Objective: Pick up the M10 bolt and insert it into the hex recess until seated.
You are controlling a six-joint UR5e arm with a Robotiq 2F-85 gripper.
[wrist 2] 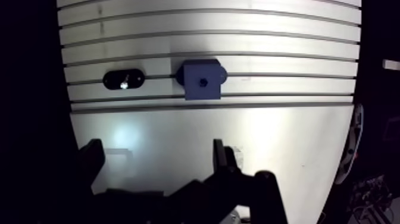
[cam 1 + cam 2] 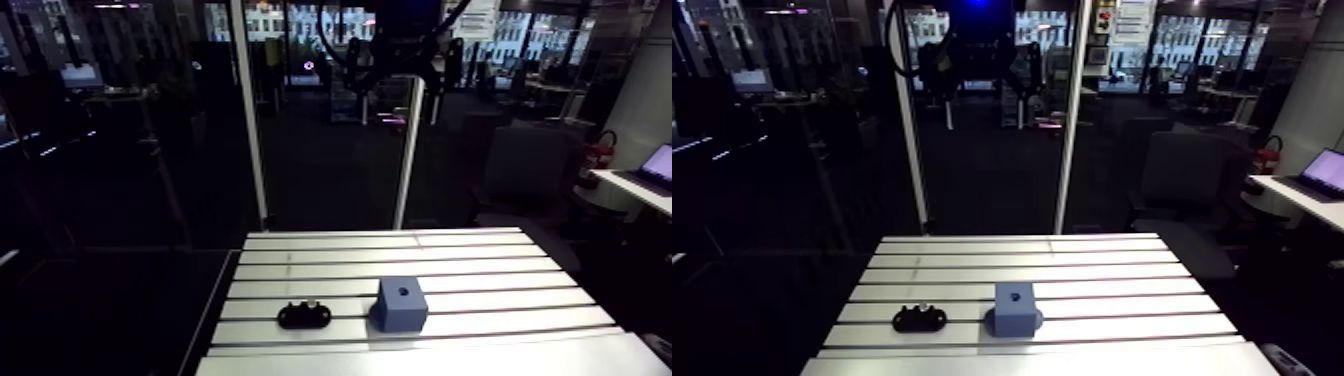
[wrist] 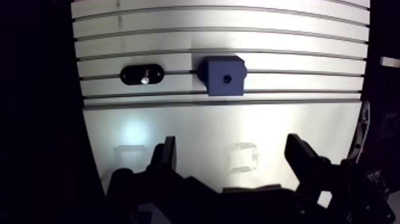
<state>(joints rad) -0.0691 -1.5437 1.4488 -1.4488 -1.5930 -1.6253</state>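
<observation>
Gripper [image 3: 232, 143] hangs high, jaws spread wide, holding nothing.
The M10 bolt [image 3: 144, 75] sits in its black oval holder [image 3: 128, 75] just beside the blue block [image 3: 225, 86]. The hex recess [image 3: 227, 77] faces up, likely for a straight top-down insert.

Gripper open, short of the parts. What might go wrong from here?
The bolt is small and sits in a black holder; the gripper may clip the holder or miss the bolt.
The blue block stands just beside the holder, so the approach could nudge it.
Its hole is small; a tilted bolt may jam.
</observation>
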